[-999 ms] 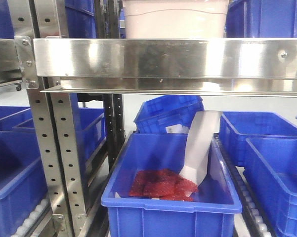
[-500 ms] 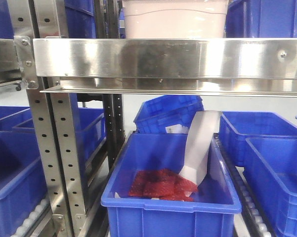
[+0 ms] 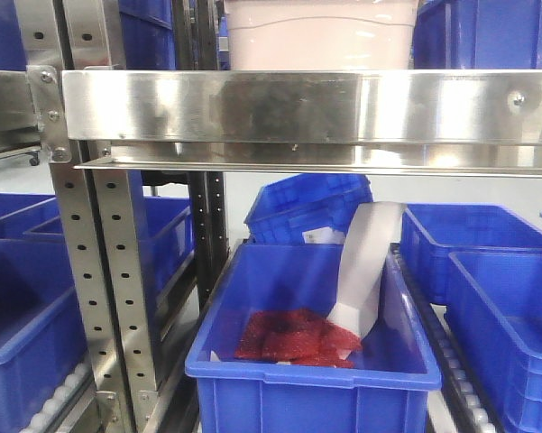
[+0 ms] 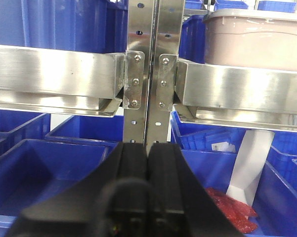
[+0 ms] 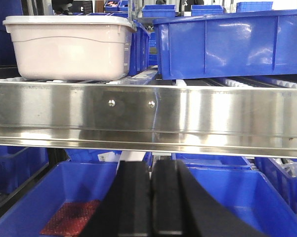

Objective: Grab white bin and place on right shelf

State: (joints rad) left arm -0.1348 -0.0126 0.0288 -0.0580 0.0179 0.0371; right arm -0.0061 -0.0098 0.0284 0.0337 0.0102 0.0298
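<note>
White bin point(image 5: 71, 47) sits on the right shelf point(image 5: 148, 118) behind its front rail, both tools pressed together, empty, below rail level, so placement looks done.

The white bin point(image 3: 320, 34) is cut off by the front view's top edge, its base hidden behind the right shelf point(image 3: 307, 106) rail. In the left wrist view, the frame's right edge crops the bin. Below the rail, a white sheet's point(image 3: 365, 271) upper end disappears. Small labels there are unreadable.
</note>
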